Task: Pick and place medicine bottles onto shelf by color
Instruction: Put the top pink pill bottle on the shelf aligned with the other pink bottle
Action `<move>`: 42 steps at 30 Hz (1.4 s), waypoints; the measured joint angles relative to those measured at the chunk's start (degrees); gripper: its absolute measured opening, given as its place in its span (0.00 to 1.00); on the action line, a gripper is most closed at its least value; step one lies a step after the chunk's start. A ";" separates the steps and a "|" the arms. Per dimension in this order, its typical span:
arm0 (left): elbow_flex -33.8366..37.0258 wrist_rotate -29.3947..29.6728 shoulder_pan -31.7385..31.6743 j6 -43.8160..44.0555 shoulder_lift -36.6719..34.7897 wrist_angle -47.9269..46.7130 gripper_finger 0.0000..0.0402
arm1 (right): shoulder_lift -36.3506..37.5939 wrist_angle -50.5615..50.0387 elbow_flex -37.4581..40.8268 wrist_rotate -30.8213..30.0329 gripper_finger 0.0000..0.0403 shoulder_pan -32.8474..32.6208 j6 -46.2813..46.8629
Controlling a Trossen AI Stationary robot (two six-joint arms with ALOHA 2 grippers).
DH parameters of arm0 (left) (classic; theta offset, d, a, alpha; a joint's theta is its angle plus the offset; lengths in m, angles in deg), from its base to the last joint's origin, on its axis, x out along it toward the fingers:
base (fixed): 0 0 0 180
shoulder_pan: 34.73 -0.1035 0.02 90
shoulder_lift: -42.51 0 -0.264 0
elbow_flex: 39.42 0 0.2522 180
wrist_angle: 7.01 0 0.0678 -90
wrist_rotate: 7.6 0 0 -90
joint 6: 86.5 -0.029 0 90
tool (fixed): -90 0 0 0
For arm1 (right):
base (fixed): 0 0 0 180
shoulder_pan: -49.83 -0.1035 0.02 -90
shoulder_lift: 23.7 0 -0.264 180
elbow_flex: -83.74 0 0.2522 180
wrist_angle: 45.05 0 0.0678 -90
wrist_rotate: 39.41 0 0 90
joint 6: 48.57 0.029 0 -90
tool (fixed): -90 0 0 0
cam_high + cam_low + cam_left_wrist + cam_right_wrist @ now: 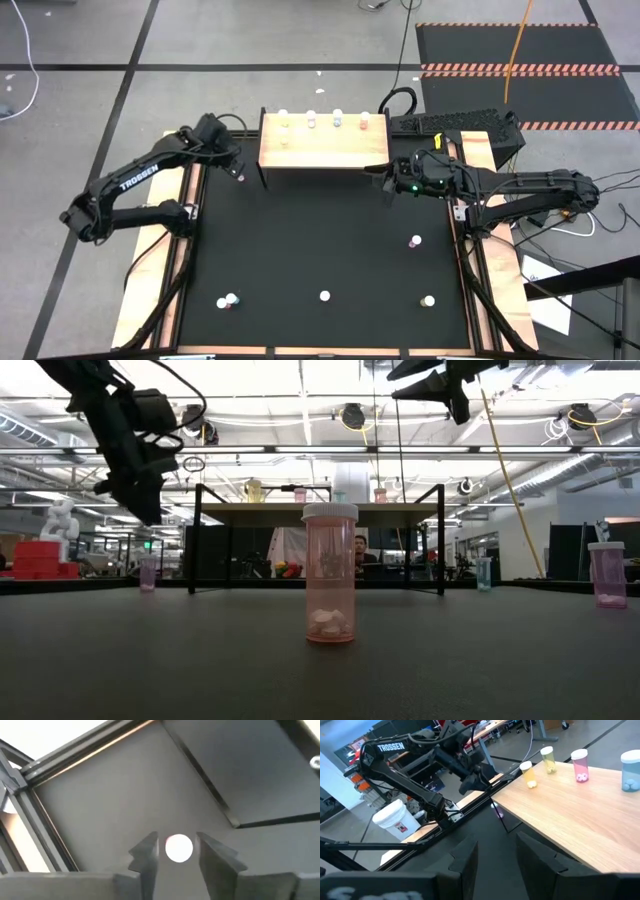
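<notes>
I'm looking straight down on a tiny medicine bottle through the left wrist camera: all I get is its round white cap, sitting upright on the black table. It lies right below the fingers of the left gripper, and the jaws are open above it and not pinching. From above, that left gripper is just off the near left corner of the shelf. On the shelf's far edge I count four bottles in a row, white caps, bodies yellow, pink and blue-green in the right wrist view. The right gripper hangs off the shelf's other near corner, fingers apart, nothing in them. Loose bottles stand well away from both grippers: a pink one fills the low camera, others are scattered toward the table's front edge.
</notes>
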 joint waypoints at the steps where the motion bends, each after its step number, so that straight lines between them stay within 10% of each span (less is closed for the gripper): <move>1: 0.03 0.05 0.14 -0.12 0.30 -0.01 0.37 | 0.00 0.02 0.00 0.00 0.31 0.00 0.00; 13: 7.72 0.49 0.34 2.20 0.63 4.31 0.64 | 0.02 0.23 0.00 0.17 0.31 0.03 0.19; 42: 10.12 -1.07 0.34 -1.61 0.63 9.23 0.56 | 0.02 0.71 0.00 1.25 0.31 0.04 1.33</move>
